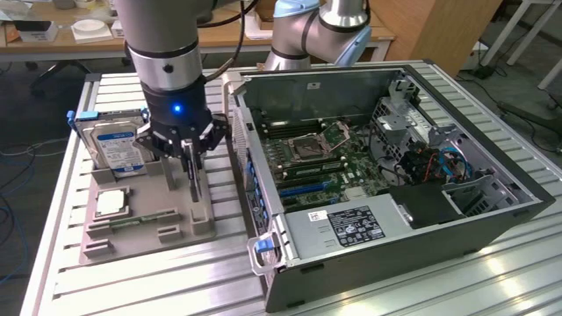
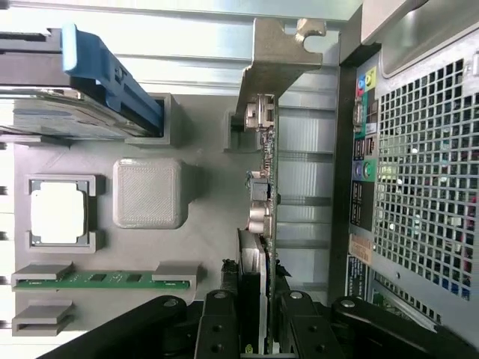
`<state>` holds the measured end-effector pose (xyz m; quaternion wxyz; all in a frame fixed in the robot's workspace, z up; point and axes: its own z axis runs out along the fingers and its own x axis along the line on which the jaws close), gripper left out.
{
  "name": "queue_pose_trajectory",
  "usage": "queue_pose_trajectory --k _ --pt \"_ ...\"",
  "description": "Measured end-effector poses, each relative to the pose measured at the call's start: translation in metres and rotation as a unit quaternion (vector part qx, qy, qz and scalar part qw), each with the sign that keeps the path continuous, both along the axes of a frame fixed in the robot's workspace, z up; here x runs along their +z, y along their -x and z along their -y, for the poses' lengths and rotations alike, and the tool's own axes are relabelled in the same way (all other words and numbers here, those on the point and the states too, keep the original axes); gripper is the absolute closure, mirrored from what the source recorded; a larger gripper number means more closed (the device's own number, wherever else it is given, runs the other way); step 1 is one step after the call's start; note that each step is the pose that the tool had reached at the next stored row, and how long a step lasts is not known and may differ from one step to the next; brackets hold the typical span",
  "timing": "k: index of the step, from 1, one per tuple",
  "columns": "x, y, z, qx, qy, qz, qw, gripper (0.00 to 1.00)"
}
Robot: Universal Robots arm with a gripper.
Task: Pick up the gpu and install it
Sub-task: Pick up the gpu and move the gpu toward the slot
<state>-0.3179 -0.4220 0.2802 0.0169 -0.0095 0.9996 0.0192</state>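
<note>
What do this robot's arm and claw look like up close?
The arm is a smooth silver-grey tube with rounded joints capped in light blue. A black cable loops beside it. Its black wrist section carries a small glowing blue light. The gripper is black, built of hinged bars with round bolts, ending in two slim fingers.

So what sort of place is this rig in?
Probably a lab workbench for PC assembly: an open computer case on a slatted metal table, a grey parts fixture beside it, wooden desks behind.
</note>
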Motion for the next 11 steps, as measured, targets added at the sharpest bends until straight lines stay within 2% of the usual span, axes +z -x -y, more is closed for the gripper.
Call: queue_pose_trajectory --k 11 --pt "0.0258 0.000 0.0000 0.000 -0.0002 0.0000 1.0000 0.73"
